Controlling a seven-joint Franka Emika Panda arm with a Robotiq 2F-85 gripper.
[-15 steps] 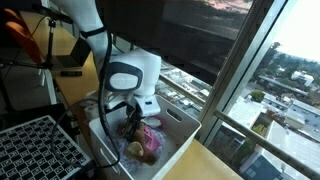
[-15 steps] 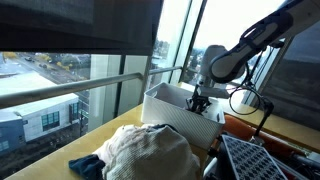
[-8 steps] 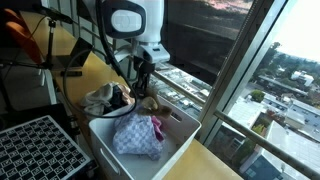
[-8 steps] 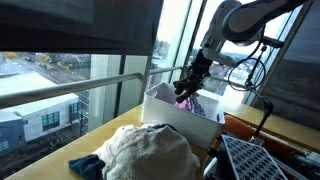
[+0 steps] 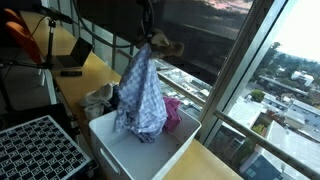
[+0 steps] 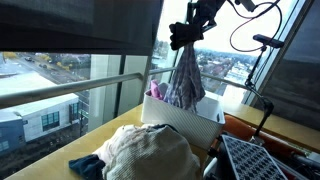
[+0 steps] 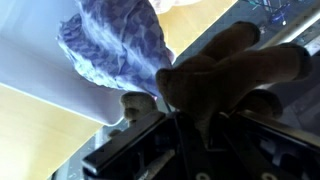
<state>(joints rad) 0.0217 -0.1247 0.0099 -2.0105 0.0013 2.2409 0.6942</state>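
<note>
My gripper (image 5: 148,38) is high above a white bin (image 5: 130,152) and shut on a brown plush toy, with a blue-and-white checked cloth (image 5: 140,95) hanging down from it. The cloth's lower end reaches into the bin. It also hangs from the gripper (image 6: 188,38) over the bin (image 6: 180,118) in both exterior views, as the checked cloth (image 6: 183,82). In the wrist view the brown toy (image 7: 225,65) fills the jaws and the checked cloth (image 7: 115,45) dangles below over the bin's white floor (image 7: 40,55).
A pink cloth (image 5: 172,112) lies in the bin. A heap of cream and blue cloths (image 6: 140,155) sits on the wooden table. A black-and-white checkered board (image 5: 35,150) stands nearby. Large windows (image 6: 80,80) surround the scene.
The gripper has risen from inside the bin to well above it, lifting the checked cloth out so it now hangs at full length.
</note>
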